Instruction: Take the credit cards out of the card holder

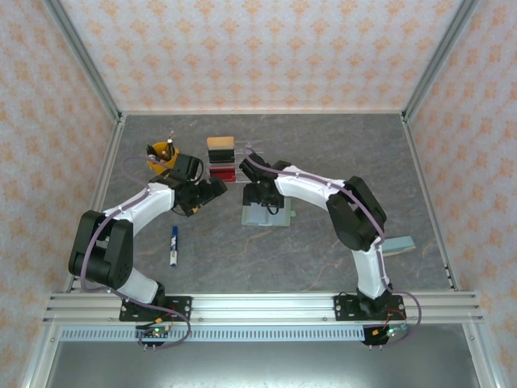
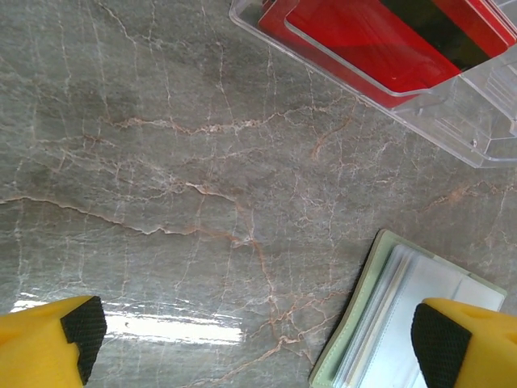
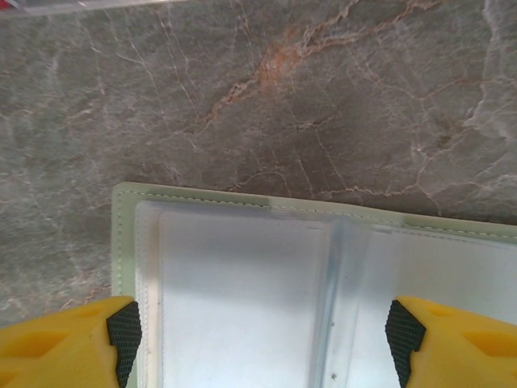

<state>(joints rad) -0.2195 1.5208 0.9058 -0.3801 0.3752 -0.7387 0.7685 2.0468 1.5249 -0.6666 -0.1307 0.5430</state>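
Observation:
The card holder [image 1: 264, 215] lies opened flat on the table, sage-green at the rim with pale clear sleeves [image 3: 242, 283] inside. My right gripper [image 3: 262, 333] hangs open just above it, a finger over each side and nothing between them. Left of the holder, my left gripper [image 2: 260, 339] is open over bare table, its right fingertip [image 2: 440, 339] above the holder's corner [image 2: 380, 323]. Red credit cards [image 2: 363, 36], one with a dark band, sit in a clear tray [image 2: 485, 121]. A tan card [image 1: 220, 144] lies at the tray's far end.
A blue-and-white marker [image 1: 174, 245] lies near the left arm. A yellow object [image 1: 159, 153] sits at the far left, and a pale blue-green flat piece [image 1: 398, 244] rests at the right. Metal frame rails and patterned walls border the grey marbled table [image 1: 323, 145].

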